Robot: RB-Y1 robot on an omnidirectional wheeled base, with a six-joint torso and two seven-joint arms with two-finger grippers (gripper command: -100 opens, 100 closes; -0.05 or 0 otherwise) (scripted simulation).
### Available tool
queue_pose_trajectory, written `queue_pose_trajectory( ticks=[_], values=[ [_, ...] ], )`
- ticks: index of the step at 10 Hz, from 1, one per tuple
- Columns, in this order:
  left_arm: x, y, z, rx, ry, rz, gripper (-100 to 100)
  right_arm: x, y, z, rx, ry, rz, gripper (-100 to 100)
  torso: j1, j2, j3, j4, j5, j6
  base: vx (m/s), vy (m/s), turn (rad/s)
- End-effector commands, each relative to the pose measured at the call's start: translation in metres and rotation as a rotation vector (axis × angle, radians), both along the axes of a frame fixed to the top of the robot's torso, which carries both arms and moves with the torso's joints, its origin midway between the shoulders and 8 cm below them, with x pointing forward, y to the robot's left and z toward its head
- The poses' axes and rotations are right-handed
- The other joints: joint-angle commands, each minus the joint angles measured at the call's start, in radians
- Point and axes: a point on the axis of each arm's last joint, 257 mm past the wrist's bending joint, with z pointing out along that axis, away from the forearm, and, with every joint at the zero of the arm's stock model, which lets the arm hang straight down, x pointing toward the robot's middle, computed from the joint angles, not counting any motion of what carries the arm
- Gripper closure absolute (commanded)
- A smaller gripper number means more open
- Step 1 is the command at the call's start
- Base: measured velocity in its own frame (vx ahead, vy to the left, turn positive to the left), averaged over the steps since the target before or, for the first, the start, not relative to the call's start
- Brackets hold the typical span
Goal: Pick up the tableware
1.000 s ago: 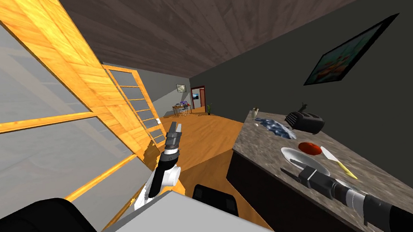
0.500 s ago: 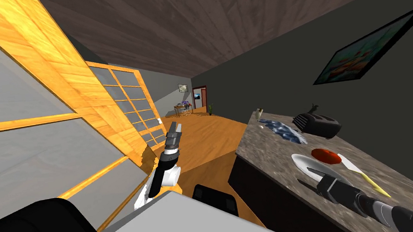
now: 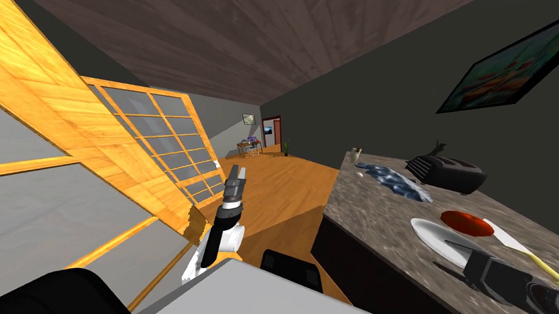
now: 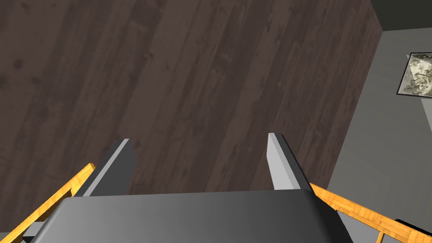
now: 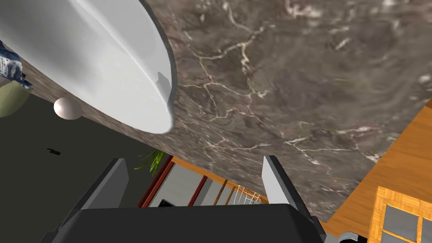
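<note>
While my base and head have swung over the last second, so that everything on the worktop [image 3: 372, 220] has slid across the head view together, the right pincer [image 3: 452, 252] has kept its place at the near rim of the white plate [image 3: 433, 233]; the change is my own move, not the plate's. The plate lies flat on the worktop, nearer the front edge than the wall edge, with a red disc [image 3: 465, 223] at its back rim and a yellow-handled knife [image 3: 527, 253] just beside it toward the wall. Farther along the worktop are a blue cloth [image 3: 394, 181] and a dark toaster [image 3: 447, 172]. In the right wrist view the right pincer [image 5: 193, 160] is spread wide with nothing between its fingers, and the plate [image 5: 97, 55] sits ahead of it and off to one finger's side, its rim outside the gap. I judge the grasp not yet begun: the hand must line up on the rim before closing. The left pincer [image 3: 238, 173] is raised away from the worktop, its fingers [image 4: 280, 162] also wide apart and empty.
</note>
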Motion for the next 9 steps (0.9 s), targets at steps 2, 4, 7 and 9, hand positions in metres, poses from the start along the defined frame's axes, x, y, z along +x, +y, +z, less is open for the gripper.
queue_pose_trajectory(
  ticks=[2,4,7,9],
  values=[
    [0.0,0.0,0.0,0.0,0.0,0.0,0,-0.022,-0.038,-0.006,-0.111,0.068,-0.01,-100,-0.001,0.0,0.0,0.0,0.0,0.0,0.057,0.017,0.037],
    [0.0,0.0,0.0,0.0,0.0,0.0,0,-0.05,-0.072,-0.011,-0.217,0.149,-0.012,-100,0.0,0.0,0.0,0.0,0.0,0.0,0.081,0.022,0.064],
    [0.0,0.0,0.0,0.0,0.0,0.0,0,-0.063,-0.079,-0.015,-0.235,0.183,-0.01,-100,0.0,0.0,0.0,0.0,0.0,0.0,0.056,0.011,0.022],
    [0.0,0.0,0.0,0.0,0.0,0.0,0,-0.073,-0.08,-0.028,-0.237,0.189,-0.024,-100,-0.001,0.003,0.002,0.001,0.0,0.0,0.019,-0.007,0.041]
  ],
)
